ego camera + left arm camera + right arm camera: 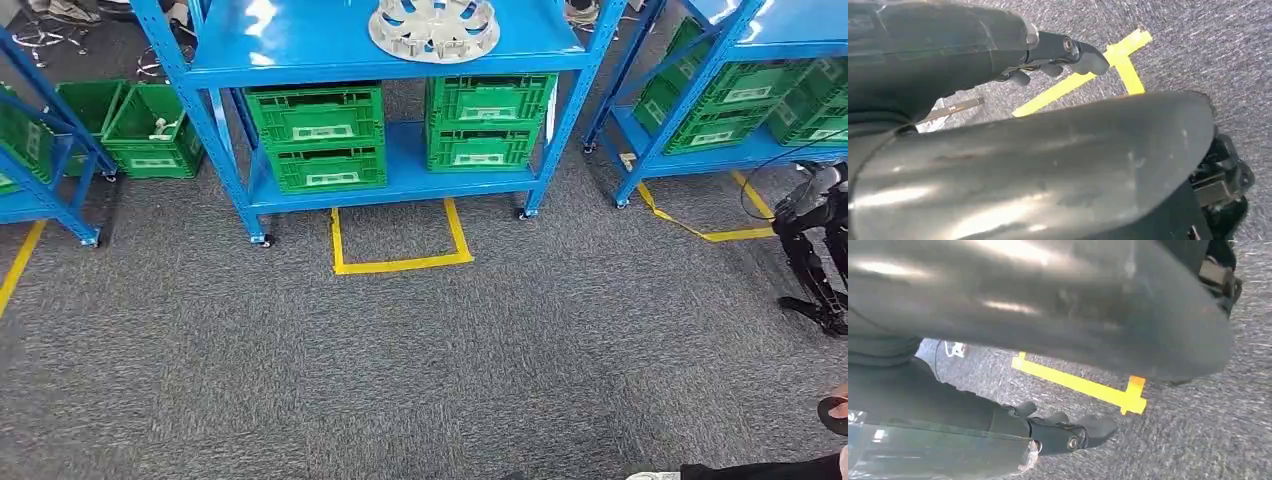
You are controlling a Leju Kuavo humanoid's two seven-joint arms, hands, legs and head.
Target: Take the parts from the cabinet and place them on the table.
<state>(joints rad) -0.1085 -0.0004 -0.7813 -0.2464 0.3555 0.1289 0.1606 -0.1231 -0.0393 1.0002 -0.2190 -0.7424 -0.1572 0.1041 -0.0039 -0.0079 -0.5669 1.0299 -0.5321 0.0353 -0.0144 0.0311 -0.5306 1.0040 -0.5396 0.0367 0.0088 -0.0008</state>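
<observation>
head view shows the metal part (434, 27) on the cabinet (395, 62); wrist views show both hands (1058, 55) (1063, 432) empty, fingers loosely apart.

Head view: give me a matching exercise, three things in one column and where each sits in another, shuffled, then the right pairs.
Things:
1. round metal part
2. stacked green crates
3. yellow tape square

Places:
A. lower shelf of the blue rack
B. grey carpet in front of the rack
C. upper shelf of the rack

Pairs: 1-C, 2-A, 3-B
</observation>
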